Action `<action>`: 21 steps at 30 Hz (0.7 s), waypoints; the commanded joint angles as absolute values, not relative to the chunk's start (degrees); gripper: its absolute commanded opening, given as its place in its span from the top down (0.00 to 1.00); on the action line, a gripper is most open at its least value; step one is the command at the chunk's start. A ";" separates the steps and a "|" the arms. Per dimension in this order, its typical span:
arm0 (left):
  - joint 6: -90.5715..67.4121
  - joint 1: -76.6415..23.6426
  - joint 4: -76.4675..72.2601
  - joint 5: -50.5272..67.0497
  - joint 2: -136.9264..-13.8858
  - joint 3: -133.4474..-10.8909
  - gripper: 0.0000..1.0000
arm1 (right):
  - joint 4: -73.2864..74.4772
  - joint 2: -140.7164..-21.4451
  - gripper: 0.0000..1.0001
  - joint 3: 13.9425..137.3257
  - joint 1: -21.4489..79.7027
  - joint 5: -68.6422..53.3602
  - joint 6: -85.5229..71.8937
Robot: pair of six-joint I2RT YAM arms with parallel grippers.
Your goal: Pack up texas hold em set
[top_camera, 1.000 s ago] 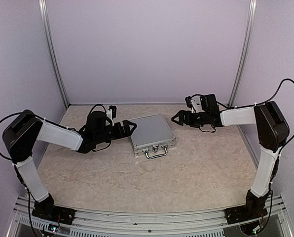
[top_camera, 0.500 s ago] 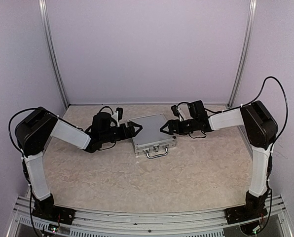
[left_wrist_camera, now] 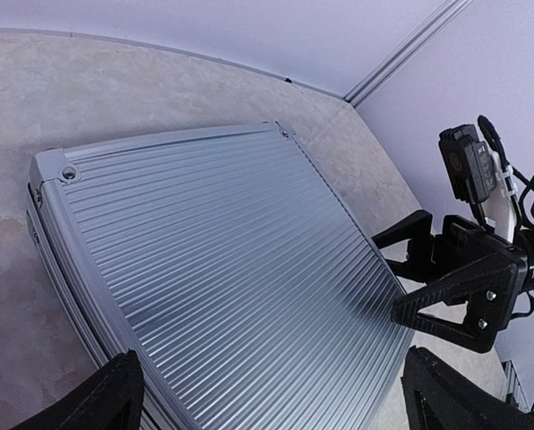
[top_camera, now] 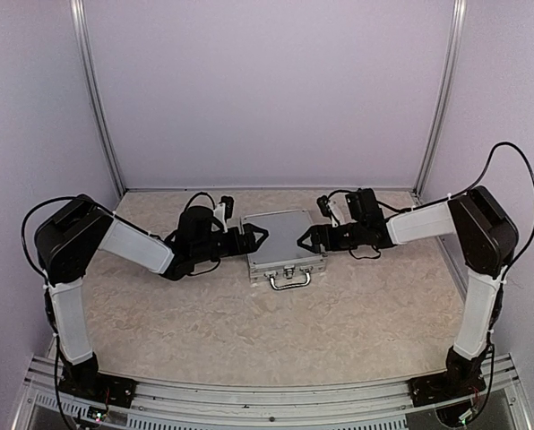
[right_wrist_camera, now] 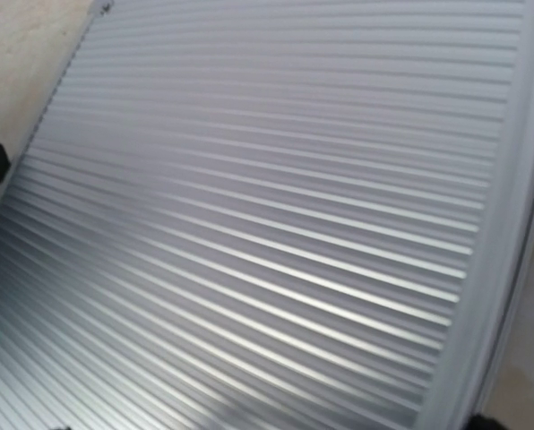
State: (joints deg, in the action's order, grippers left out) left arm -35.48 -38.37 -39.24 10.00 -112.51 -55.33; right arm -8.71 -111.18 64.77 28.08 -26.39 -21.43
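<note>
The case (top_camera: pixel 283 240) is ribbed aluminium, satin silver, with soft glints along the ridges. The handle (top_camera: pixel 289 279) on its 6 o'clock edge is brighter, polished metal. The table (top_camera: pixel 204 313) looks like a matt, beige, marbled surface. The fingers (left_wrist_camera: pixel 446 305) of the right gripper (top_camera: pixel 301 240) are matt black plastic.

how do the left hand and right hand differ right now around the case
The left hand is at the case's left side, pointing right; the right hand is at its right side, pointing left. The right hand's view is nearly all case; the left hand's also shows much table. Both are open at the closed case.
</note>
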 commanded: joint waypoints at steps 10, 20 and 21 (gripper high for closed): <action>-35.95 -42.87 -40.57 16.88 -109.93 -52.34 0.01 | -5.23 -100.97 0.05 58.25 34.26 -24.01 -22.27; -29.55 -42.09 -21.05 -2.16 -88.39 -47.06 0.01 | 6.76 -82.31 0.00 54.75 34.27 -5.90 -19.83; -28.56 -42.89 -18.13 -5.16 -86.04 -46.85 0.01 | 8.25 -79.68 0.00 54.22 34.27 -3.31 -19.42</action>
